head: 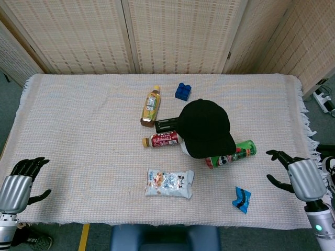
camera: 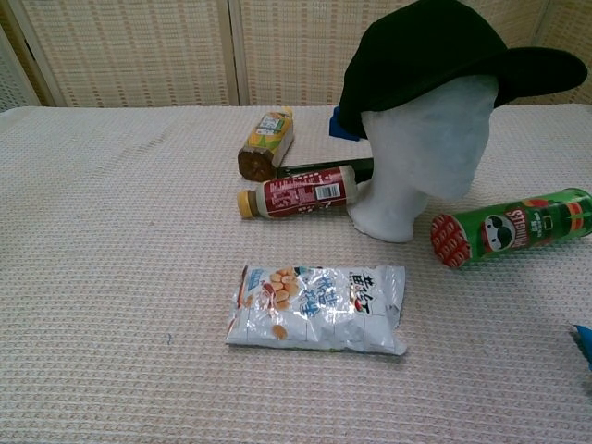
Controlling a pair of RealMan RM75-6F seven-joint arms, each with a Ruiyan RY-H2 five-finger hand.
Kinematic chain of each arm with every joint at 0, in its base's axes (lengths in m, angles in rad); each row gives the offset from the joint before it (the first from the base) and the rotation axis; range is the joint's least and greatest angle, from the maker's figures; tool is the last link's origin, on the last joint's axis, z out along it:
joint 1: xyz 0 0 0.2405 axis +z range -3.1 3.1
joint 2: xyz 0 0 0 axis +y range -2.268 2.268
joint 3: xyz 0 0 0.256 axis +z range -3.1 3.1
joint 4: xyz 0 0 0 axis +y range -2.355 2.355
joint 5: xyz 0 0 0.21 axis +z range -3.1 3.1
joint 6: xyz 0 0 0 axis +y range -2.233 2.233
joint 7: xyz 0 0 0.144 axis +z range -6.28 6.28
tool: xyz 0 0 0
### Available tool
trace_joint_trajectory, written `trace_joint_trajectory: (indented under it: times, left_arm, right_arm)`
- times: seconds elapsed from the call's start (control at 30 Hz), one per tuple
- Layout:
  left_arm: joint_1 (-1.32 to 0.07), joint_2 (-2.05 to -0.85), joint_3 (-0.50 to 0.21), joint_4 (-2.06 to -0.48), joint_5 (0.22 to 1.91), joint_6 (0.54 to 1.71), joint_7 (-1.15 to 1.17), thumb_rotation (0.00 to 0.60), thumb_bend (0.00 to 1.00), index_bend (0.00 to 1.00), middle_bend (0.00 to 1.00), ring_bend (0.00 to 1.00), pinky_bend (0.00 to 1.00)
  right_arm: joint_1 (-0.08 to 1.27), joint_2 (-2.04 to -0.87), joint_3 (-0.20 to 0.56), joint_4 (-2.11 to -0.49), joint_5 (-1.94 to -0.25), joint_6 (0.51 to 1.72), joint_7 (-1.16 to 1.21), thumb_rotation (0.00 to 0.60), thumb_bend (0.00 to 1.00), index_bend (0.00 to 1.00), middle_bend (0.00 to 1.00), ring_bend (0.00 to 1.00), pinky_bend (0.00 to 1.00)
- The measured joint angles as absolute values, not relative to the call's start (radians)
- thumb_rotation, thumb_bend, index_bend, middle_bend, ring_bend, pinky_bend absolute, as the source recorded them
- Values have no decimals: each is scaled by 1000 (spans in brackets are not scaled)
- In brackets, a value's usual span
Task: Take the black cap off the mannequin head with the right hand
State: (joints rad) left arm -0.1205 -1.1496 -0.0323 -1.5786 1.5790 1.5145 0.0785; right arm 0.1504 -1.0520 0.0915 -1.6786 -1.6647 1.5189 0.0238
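Note:
The black cap [head: 205,127] [camera: 444,51] sits on the white mannequin head [camera: 421,153] near the middle of the table, brim pointing toward the front right. My right hand [head: 297,178] hovers at the table's front right edge, fingers spread and empty, well to the right of the cap. At the front left corner my left hand [head: 17,184] is open and holds nothing. Neither hand shows in the chest view.
A green chip can [head: 231,153] lies right of the mannequin head, a red bottle [head: 161,139] and a black box [head: 166,124] to its left. Further back lie a tea bottle [head: 151,105] and blue block [head: 182,91]. A snack bag [head: 169,183] and blue wrapper [head: 242,199] lie in front.

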Motion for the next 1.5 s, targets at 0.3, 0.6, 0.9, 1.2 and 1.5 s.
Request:
trace_joint_trajectory:
  times: [0.3, 0.6, 0.9, 1.2, 1.5]
  left_arm:
    - [-115, -1143, -30, -1581, 1569, 1515, 73, 600, 95, 248, 233, 227, 205]
    - [-117, -1145, -30, -1565, 1561, 1505, 54, 600, 95, 263, 233, 227, 205]
    - [-120, -1145, -26, -1546, 1556, 1490, 17, 600, 94, 291, 234, 232, 206]
    - [-120, -1135, -19, -1550, 1546, 1473, 9, 600, 96, 303, 233, 233, 206]
    - [-121, -1129, -17, -1557, 1535, 1458, 11, 600, 95, 309, 231, 230, 205]
  right_arm:
    - [277, -1066, 158, -1748, -1672, 1417, -43, 600, 119, 301, 420, 832, 837]
    - [382, -1156, 193, -1762, -1654, 1327, -120, 600, 119, 319, 422, 842, 837]
    - [448, -1275, 222, -1708, -1652, 1320, -188, 600, 216, 475, 510, 869, 874]
    - [499, -1365, 252, -1618, -1645, 1349, -187, 600, 408, 732, 706, 947, 979]
    - [515, -1413, 265, -1549, -1659, 1407, -158, 600, 465, 819, 774, 985, 1000]
